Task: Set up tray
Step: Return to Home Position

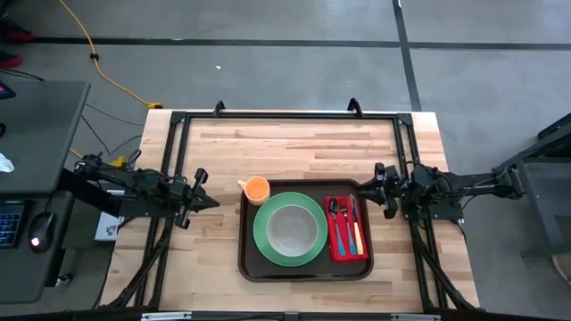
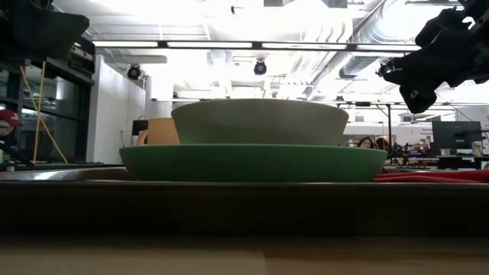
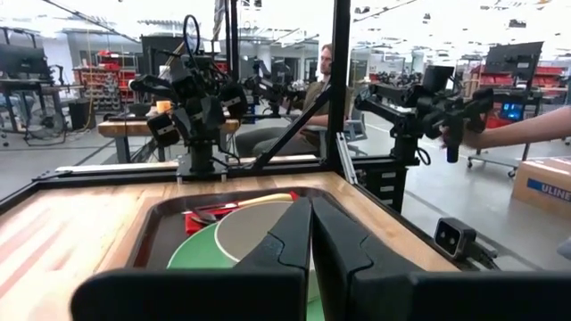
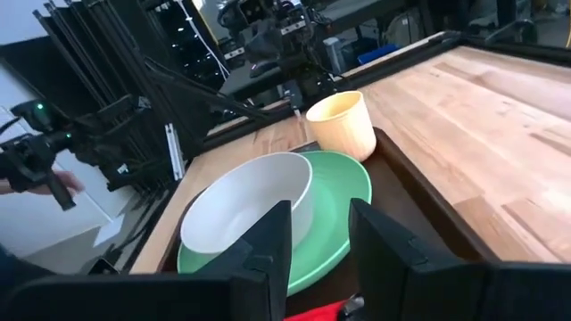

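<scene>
The tray (image 1: 248, 260) lies on the near half of the table (image 1: 294, 143), a little right of its middle. In the tray's left and middle part lies the plate (image 1: 263, 234), and the bowl (image 1: 289, 229) stands on it. The cup (image 1: 257, 189) stands in the tray's far left corner, just beside the plate's far edge. The napkin (image 1: 337, 251) lies along the tray's right side, and on it (left to right) lie the spoon (image 1: 335, 211), the fork (image 1: 344, 223) and the knife (image 1: 357, 234). The left gripper (image 1: 210, 201) is left of the tray, apart from it. The right gripper (image 1: 366, 185) hangs over the tray's far right corner.
</scene>
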`<action>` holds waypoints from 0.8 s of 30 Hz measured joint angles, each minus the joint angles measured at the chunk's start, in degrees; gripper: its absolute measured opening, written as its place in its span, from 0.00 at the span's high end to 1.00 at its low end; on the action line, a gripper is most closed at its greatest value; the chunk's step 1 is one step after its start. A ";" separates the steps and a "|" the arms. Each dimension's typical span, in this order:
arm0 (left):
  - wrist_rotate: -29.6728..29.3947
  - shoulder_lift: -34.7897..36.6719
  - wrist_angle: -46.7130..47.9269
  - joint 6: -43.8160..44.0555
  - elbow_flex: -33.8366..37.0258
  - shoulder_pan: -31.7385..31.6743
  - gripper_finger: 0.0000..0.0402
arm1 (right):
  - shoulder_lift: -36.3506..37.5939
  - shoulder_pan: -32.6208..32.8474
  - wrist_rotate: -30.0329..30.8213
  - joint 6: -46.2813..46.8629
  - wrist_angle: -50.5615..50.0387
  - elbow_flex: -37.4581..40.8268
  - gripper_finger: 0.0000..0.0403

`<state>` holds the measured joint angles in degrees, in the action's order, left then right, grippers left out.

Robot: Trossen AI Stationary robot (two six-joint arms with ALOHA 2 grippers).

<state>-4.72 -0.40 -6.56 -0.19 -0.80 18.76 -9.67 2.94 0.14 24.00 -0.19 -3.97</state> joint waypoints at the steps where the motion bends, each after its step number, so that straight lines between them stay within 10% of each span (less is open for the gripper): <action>1: -0.01 0.00 0.27 0.00 0.00 0.00 0.89 | 0.00 0.00 0.00 0.47 0.00 0.00 0.77; 24: -0.03 0.00 0.74 0.06 0.00 0.00 0.89 | 0.00 0.00 0.11 1.50 -0.02 -0.02 0.77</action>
<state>-4.75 -0.40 -5.82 -0.13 -0.80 18.76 -9.67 2.94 0.25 25.50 -0.21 -3.99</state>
